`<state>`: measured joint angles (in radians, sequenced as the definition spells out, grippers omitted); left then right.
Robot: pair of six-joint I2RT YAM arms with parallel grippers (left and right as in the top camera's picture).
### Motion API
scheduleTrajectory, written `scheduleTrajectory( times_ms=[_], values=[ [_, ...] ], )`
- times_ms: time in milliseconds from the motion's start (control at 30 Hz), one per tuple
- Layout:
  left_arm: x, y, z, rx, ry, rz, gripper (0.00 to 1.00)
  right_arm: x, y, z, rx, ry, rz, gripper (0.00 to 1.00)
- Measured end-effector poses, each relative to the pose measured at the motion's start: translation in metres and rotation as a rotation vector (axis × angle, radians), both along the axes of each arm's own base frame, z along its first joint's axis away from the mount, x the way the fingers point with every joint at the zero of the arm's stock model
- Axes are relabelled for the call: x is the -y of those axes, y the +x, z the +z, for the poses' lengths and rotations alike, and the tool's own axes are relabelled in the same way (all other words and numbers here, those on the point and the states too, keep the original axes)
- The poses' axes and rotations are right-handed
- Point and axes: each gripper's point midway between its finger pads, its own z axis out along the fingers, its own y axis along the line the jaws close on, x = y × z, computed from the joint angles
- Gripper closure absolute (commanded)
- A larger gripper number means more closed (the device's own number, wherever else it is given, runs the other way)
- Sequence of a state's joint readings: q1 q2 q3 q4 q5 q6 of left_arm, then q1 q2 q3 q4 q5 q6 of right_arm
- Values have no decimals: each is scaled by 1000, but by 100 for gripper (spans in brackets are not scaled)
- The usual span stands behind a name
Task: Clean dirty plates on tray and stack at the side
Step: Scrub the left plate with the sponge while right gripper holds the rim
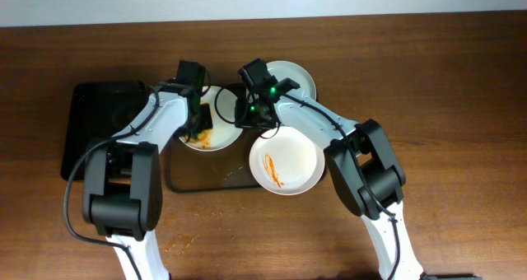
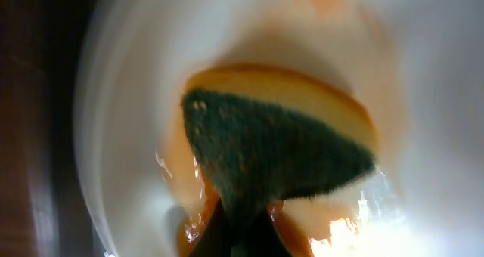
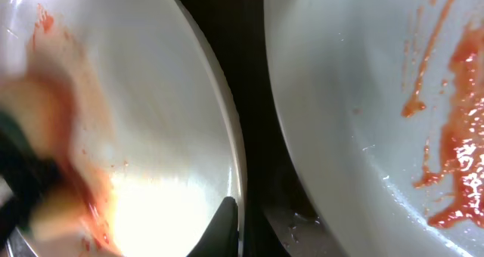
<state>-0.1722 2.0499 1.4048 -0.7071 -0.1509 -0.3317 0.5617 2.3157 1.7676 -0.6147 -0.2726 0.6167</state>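
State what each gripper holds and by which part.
Left gripper clamps the sponge by its near end. Right gripper has a finger at the rim of the scrubbed plate; grip unconfirmed.

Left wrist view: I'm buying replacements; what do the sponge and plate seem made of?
The wedge-shaped green-and-yellow sponge looks like soft foam with a fuzzy, fibrous scouring face. The round white plate looks glossy, glazed ceramic or hard plastic; bright highlights leave that open.

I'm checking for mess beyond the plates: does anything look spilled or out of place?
Yes. Faint orange smears mark the bare table in front of the tray, beside the left arm's base. They look like sauce that escaped the plates. Nothing else stands out.
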Motion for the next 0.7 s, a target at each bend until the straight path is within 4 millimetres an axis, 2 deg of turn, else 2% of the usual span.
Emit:
scheduleTrajectory(
  times_ms=[33, 133, 233, 300, 400, 600, 700],
  values=[
    [-11, 17, 4, 83, 46, 56, 100, 0, 0, 0, -2, 1, -3, 96],
    [-21, 44, 12, 215, 77, 118, 99, 0, 0, 0, -5, 3, -6, 96],
    [-18, 67, 12, 308, 62, 126, 100, 0, 0, 0, -5, 4, -7, 96],
    [-5, 75, 7, 314, 17, 41, 99, 0, 0, 0, -7, 3, -12, 96],
    [11, 74, 4, 285, -50, -112, 99, 2, 0, 0, -11, 0, -14, 96],
    [86, 52, 4, 254, -316, -597, 99, 3, 0, -1, -10, -3, -15, 96],
    [82, 44, -1, 201, -301, -570, 100, 3, 0, -1, -10, -2, -8, 96]
  ],
)
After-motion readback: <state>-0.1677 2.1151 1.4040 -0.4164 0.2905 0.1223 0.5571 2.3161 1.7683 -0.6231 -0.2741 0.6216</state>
